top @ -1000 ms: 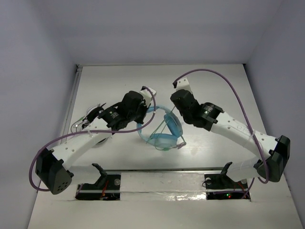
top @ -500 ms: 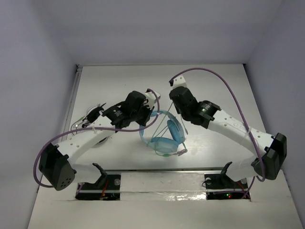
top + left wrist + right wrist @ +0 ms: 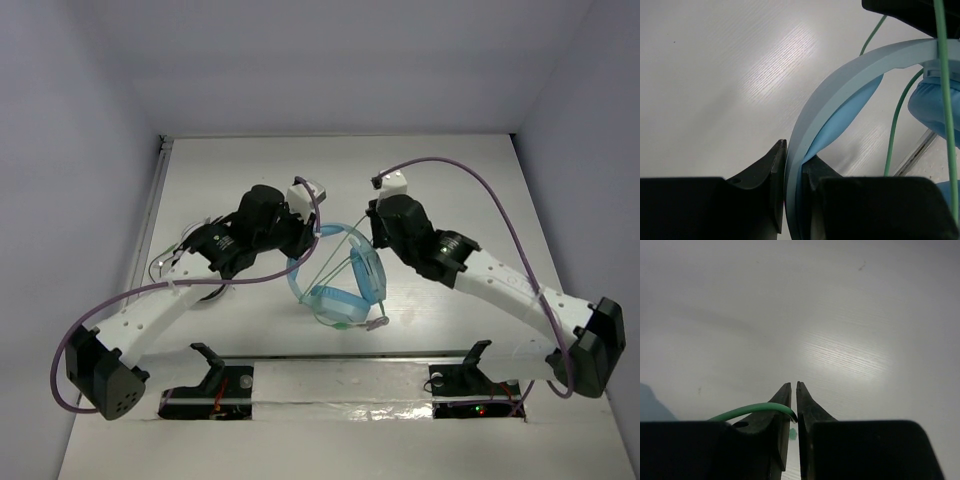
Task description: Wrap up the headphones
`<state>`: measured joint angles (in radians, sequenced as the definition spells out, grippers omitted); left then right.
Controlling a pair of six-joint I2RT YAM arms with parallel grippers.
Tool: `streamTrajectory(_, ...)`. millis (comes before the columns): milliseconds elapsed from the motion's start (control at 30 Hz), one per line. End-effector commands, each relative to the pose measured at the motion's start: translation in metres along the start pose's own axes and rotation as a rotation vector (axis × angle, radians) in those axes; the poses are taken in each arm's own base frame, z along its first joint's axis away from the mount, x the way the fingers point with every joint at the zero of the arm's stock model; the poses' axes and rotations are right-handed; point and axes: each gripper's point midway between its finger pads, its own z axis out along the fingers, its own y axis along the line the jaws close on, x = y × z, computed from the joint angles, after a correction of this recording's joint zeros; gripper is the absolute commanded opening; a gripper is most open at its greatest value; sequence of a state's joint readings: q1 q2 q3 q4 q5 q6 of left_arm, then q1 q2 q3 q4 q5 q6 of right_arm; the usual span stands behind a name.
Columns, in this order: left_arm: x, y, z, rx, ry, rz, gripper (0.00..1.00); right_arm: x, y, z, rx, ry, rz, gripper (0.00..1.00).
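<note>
The light blue headphones [image 3: 345, 285] are held up over the middle of the table, ear cups low and towards the near side. My left gripper [image 3: 300, 240] is shut on the headband [image 3: 840, 80], which passes between its jaws [image 3: 794, 170]. My right gripper [image 3: 375, 228] is shut on the thin green cable [image 3: 755, 410], which curves in from the left and ends between its jaws. The cable [image 3: 325, 258] runs in taut lines across the headband arch to the cups. In the left wrist view an ear cup [image 3: 935, 105] shows at the right, with cable strands [image 3: 895, 125] in front.
A small black-and-white coiled cable bundle [image 3: 185, 245] lies at the left, beside my left arm. Purple robot cables [image 3: 470, 175] loop over both arms. Two black mounts [image 3: 215, 365] stand at the near edge. A wall rail [image 3: 155, 210] runs along the left side.
My right gripper has moved only a little with the cable end. My left gripper has risen slightly with the headband. The headphones have turned a little.
</note>
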<state>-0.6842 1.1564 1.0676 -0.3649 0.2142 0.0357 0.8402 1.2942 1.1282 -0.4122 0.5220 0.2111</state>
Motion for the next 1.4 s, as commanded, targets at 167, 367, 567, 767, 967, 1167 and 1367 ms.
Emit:
streamTrajectory(167,-0.09,-0.017,-0.036,0.064,-0.323,-0.069,0.0,-0.048,0.033,-0.03,-0.362,-0.319,0.284,0.27)
streamTrajectory(367,-0.107,-0.028,-0.049,0.112,-0.378,-0.076,0.0,-0.051,0.018,-0.028,-0.45,-0.401,0.353,0.45)
streamTrajectory(567,-0.122,-0.033,-0.059,0.132,-0.413,-0.084,0.0,-0.04,0.029,-0.022,-0.537,-0.394,0.345,0.56)
streamTrajectory(767,-0.139,-0.036,-0.071,0.139,-0.458,-0.101,0.0,-0.022,0.037,-0.016,-0.581,-0.381,0.374,0.48)
streamTrajectory(967,-0.148,-0.027,-0.072,0.087,-0.483,-0.147,0.0,-0.004,0.039,-0.016,-0.598,-0.355,0.417,0.32)
streamTrajectory(1167,-0.149,-0.005,-0.05,-0.009,-0.504,-0.273,0.0,0.017,0.042,-0.019,-0.628,-0.299,0.487,0.02)
streamTrajectory(1367,-0.146,0.022,-0.014,-0.095,-0.585,-0.491,0.0,0.045,0.047,-0.017,-0.639,-0.195,0.618,0.0)
